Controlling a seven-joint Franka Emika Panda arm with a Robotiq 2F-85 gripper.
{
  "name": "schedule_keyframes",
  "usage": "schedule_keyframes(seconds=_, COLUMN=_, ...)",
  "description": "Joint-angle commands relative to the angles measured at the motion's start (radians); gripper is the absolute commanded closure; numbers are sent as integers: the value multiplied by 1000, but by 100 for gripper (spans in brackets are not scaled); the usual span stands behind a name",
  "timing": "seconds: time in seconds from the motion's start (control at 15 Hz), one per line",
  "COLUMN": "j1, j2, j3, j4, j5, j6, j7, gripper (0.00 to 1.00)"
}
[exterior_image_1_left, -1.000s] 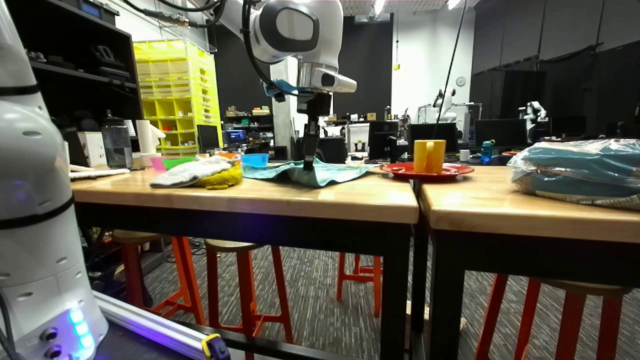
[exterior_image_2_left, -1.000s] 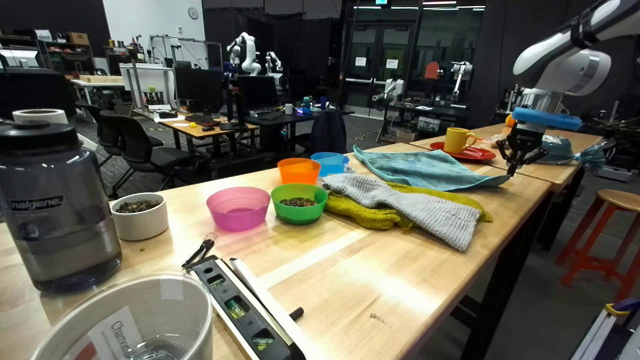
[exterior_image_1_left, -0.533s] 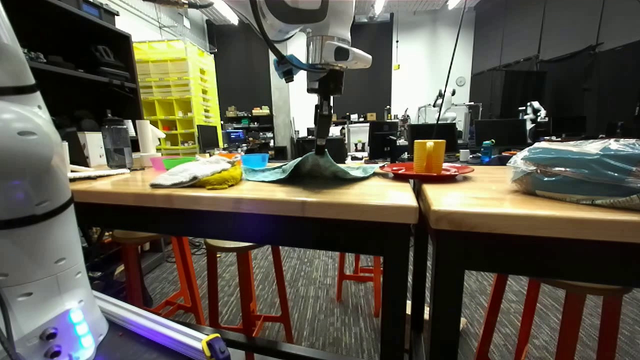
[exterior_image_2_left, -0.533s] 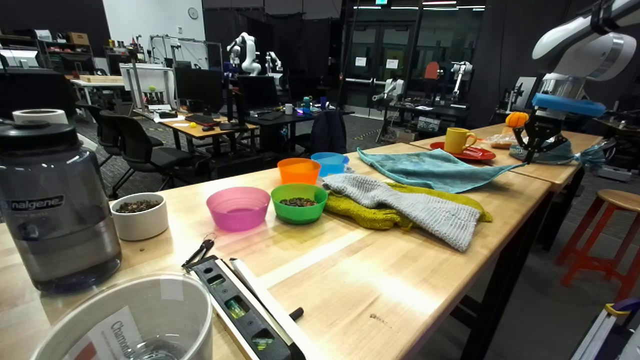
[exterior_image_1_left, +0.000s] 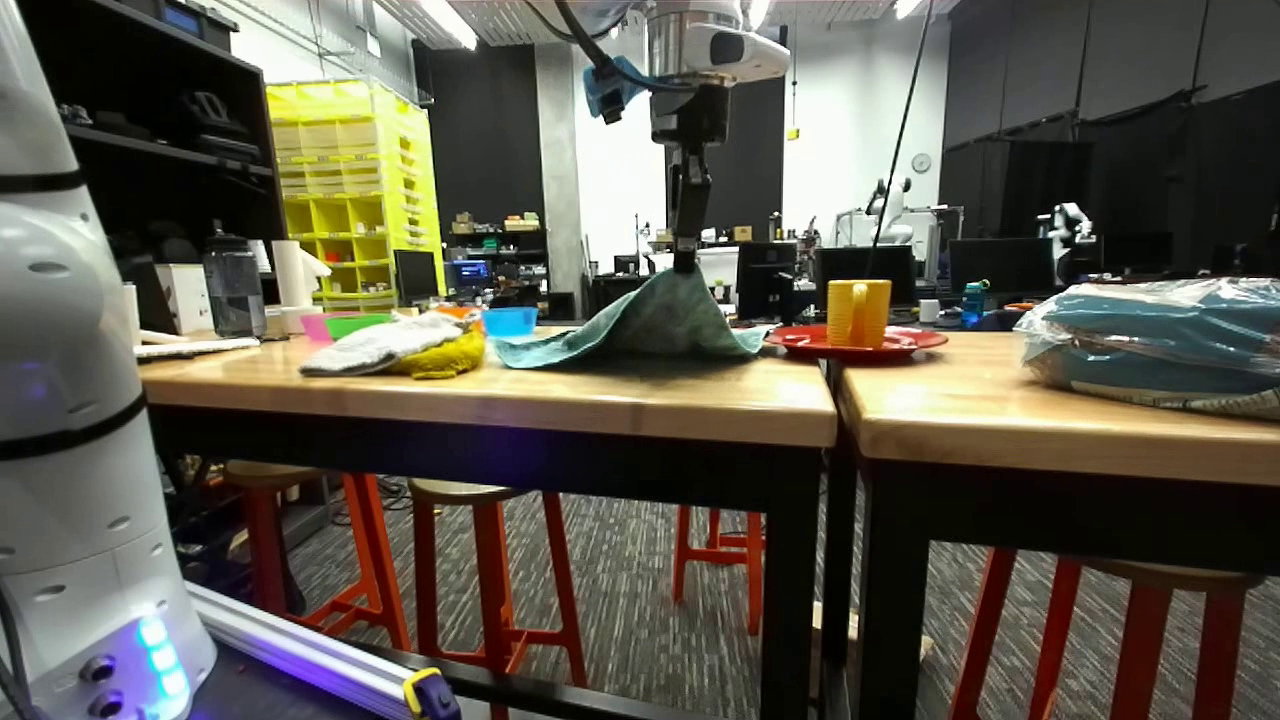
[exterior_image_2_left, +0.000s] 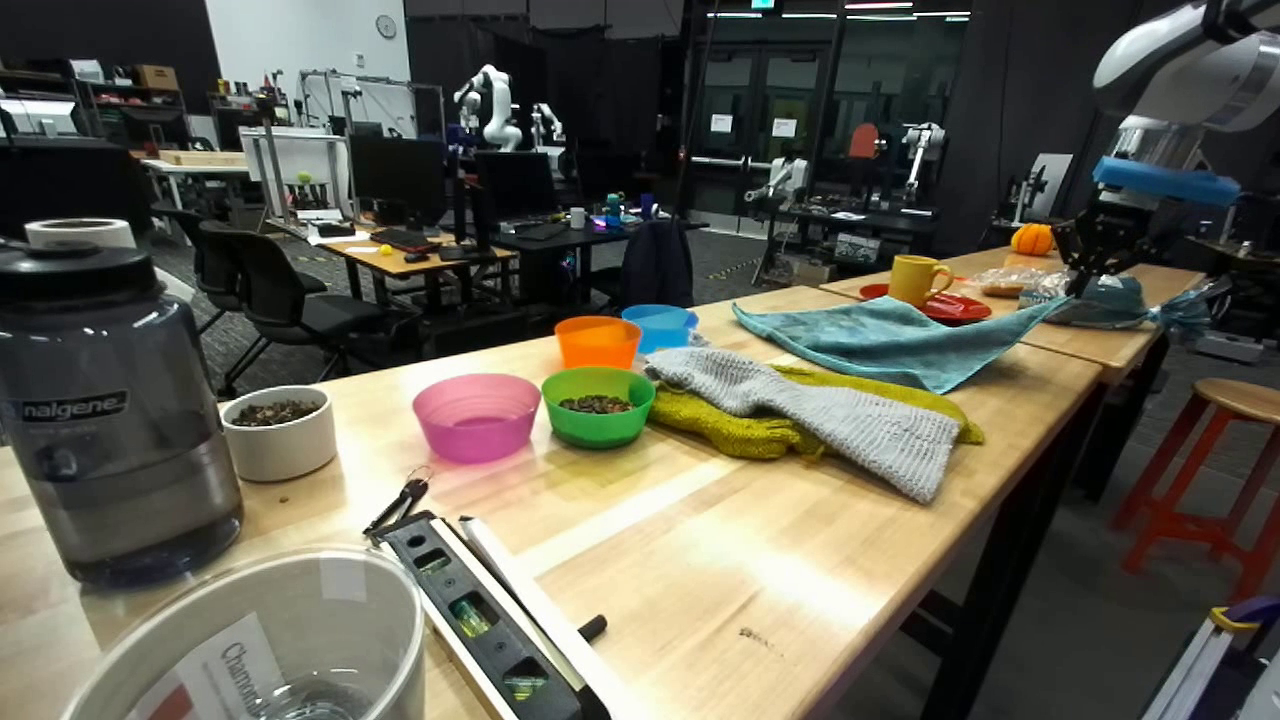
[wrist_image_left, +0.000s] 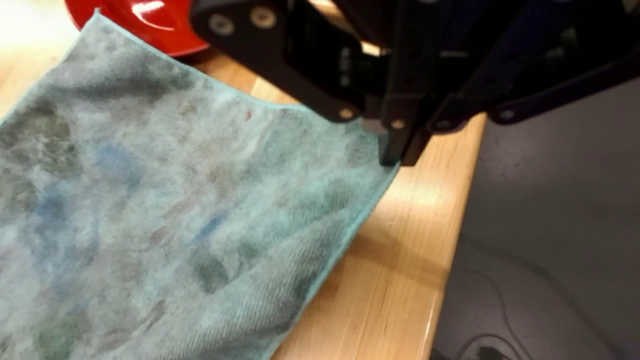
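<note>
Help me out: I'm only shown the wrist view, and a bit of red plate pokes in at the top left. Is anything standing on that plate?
Observer: Yes. In both exterior views a yellow mug stands on the plate.

Visitor: And the cloth, does it all lie flat on the table? I can't judge height from here.

Observer: No. In both exterior views the gripper holds one corner up, and the cloth slopes down from there.

Visitor: Is there any other fabric about that I'm missing?

Observer: Yes. In both exterior views a grey knit lies partly over a mustard knit.
</note>
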Motion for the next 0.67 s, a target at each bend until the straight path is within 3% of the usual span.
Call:
schedule_keyframes(seconds=0.0, j1=3, j2=55, j3=6, j4=94, j5=29, j6=-42, j7=-32, gripper=99)
schedule_keyframes(seconds=0.6, j1=123, j2=-29, j3=153, j4=99, j5=-5, j6=-121, j7=-48, gripper=99)
